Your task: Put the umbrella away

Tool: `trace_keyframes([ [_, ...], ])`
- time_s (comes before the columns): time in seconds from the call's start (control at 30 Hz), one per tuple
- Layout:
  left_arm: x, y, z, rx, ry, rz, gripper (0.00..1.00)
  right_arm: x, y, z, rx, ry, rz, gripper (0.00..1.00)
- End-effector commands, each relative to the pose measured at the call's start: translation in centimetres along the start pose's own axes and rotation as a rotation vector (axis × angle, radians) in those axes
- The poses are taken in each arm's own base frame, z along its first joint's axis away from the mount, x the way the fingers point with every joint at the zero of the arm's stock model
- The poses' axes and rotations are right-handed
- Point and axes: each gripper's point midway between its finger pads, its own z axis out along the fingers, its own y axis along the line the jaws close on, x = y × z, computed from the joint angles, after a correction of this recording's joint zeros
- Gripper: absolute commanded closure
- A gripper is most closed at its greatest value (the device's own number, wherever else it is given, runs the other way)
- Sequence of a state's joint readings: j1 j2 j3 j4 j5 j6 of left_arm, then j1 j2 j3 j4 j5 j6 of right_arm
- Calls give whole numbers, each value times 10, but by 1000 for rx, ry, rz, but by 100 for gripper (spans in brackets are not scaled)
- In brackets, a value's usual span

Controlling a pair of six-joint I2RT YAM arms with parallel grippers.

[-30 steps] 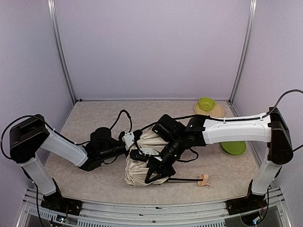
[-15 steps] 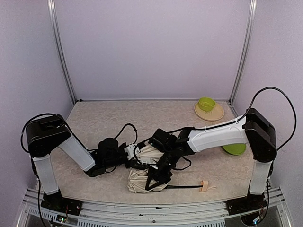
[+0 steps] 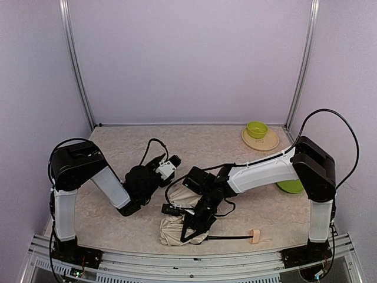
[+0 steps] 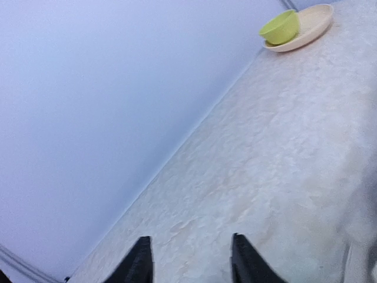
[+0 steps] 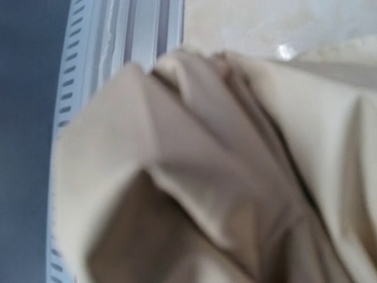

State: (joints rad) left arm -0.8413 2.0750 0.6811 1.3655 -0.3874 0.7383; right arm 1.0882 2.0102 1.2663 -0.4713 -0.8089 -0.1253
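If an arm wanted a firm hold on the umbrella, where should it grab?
Probably the thin black shaft of the umbrella, from straight above, closing across it. It lies flat and bare between the bunched cream fabric and the beige handle, and it looks narrow and rigid. The fabric is only loose folds.

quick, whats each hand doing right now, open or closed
left hand: open, holding nothing
right hand: closed on the umbrella fabric

Overhead looks down from the near edge; left wrist faces far right, sharing the green bowl — right wrist sits close against the umbrella.
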Motion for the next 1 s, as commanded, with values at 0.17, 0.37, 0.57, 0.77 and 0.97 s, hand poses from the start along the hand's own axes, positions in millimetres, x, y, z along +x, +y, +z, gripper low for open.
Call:
trace_keyframes([
  [0.17, -4, 111, 0, -340, 169, -205, 5, 59, -17, 21, -74, 141, 229, 97],
  [0.37, -7, 136, -36, -394, 306, -480, 5, 56, -27, 17, -102, 122, 262, 97],
  [0.57, -139, 66, -125, 95, 29, -487, 25, 53, -44, 12, -53, 135, 275, 98],
  [0.77, -151, -86, -244, 826, 42, -188, 21, 43, -57, 7, 1, 118, 259, 98],
  [0.97, -129, -107, -277, 902, -68, 67, 7, 38, -60, 8, -9, 125, 245, 97],
])
